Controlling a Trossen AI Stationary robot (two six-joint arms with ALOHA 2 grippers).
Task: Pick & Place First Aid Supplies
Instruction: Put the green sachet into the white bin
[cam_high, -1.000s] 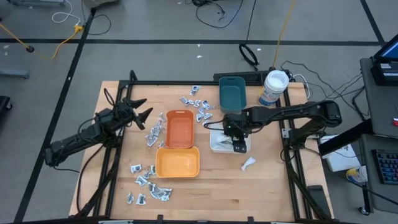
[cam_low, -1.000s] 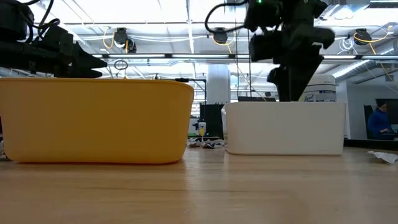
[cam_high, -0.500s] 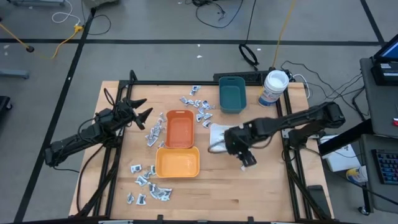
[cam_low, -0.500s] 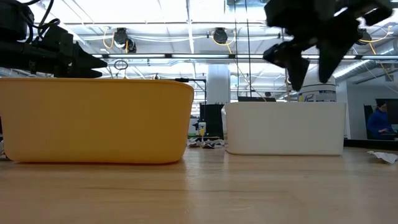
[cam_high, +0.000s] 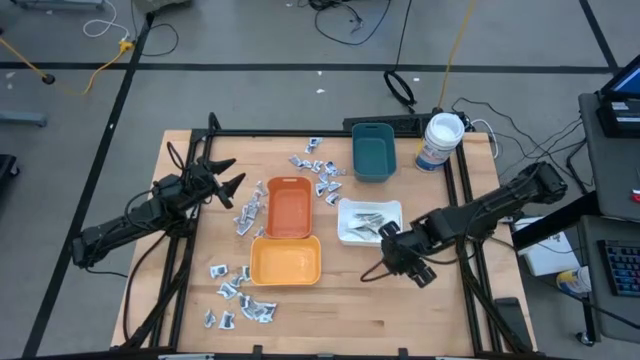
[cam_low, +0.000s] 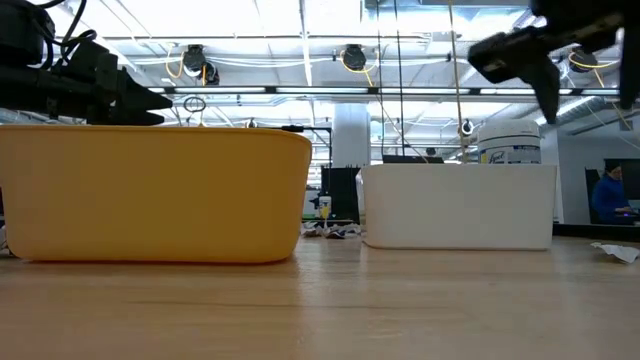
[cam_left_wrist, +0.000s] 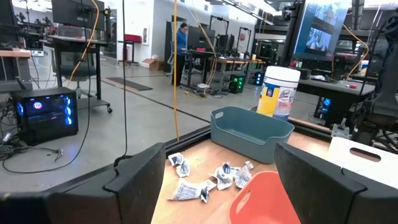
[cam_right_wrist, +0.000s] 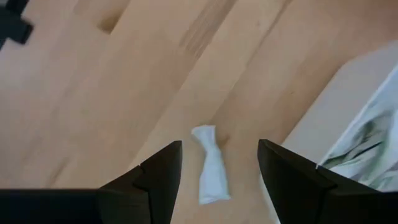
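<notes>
Wooden counter (cam_high: 330, 310) is carrying a white tray (cam_high: 346, 212) holding pale strips (cam_high: 372, 225); right end effector (cam_high: 396, 258), now clear of it, is hovering open and empty over a loose strip (cam_right_wrist: 210, 175).

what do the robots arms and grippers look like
Both arms are dark, near-black jointed links with black cables trailing along them. The left gripper ends in two pointed dark fingers; the right gripper has blocky black jaws, broad and flat-faced in its wrist view. No markings are legible.
</notes>
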